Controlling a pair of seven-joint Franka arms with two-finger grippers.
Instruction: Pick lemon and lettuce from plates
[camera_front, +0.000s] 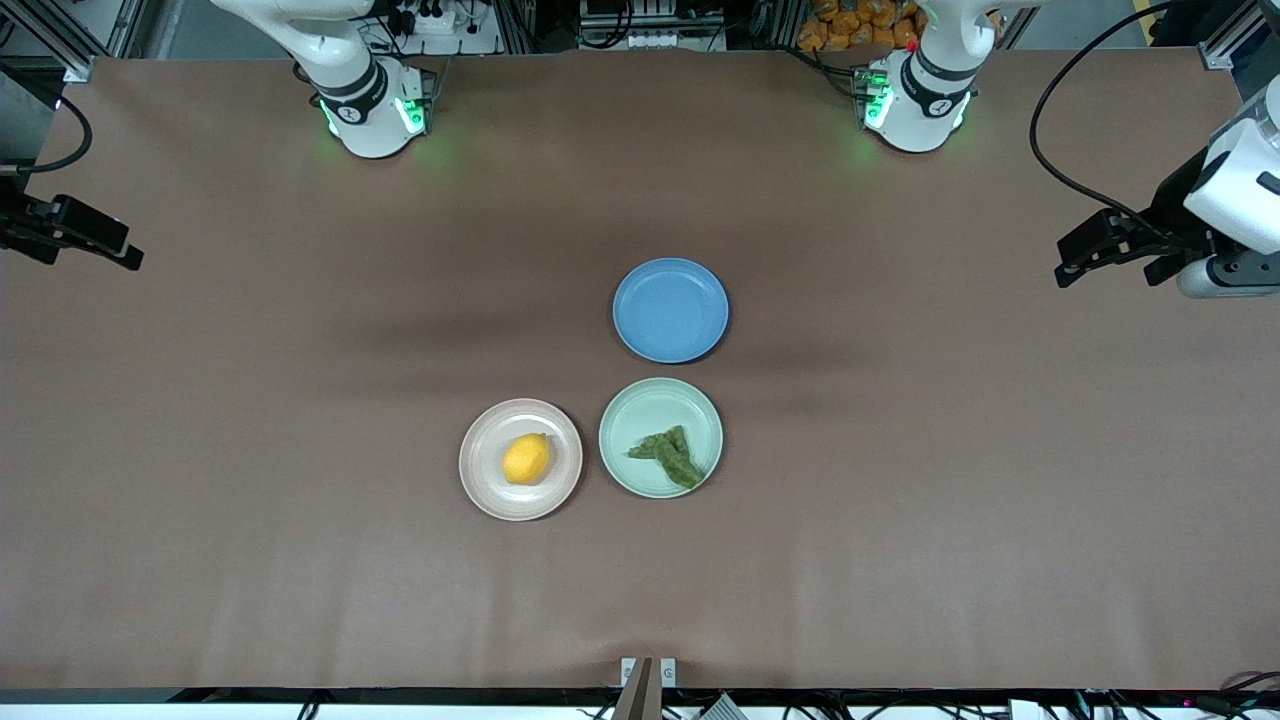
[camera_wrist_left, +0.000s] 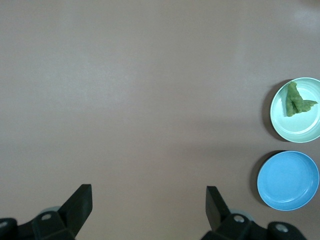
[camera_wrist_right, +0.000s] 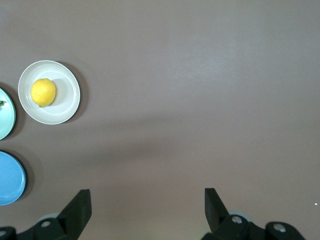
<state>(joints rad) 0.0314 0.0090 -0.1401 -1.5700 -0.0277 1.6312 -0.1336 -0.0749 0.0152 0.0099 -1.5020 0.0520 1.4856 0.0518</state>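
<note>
Waiting spread: left tool, right tool; lemon, lettuce plated.

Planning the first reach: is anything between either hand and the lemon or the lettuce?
Nothing visible. The open right hand and open left hand wait over bare brown table at its two ends. The small yellow lemon lies uncovered on the beige plate, the wrinkly green lettuce on the mint plate.
</note>
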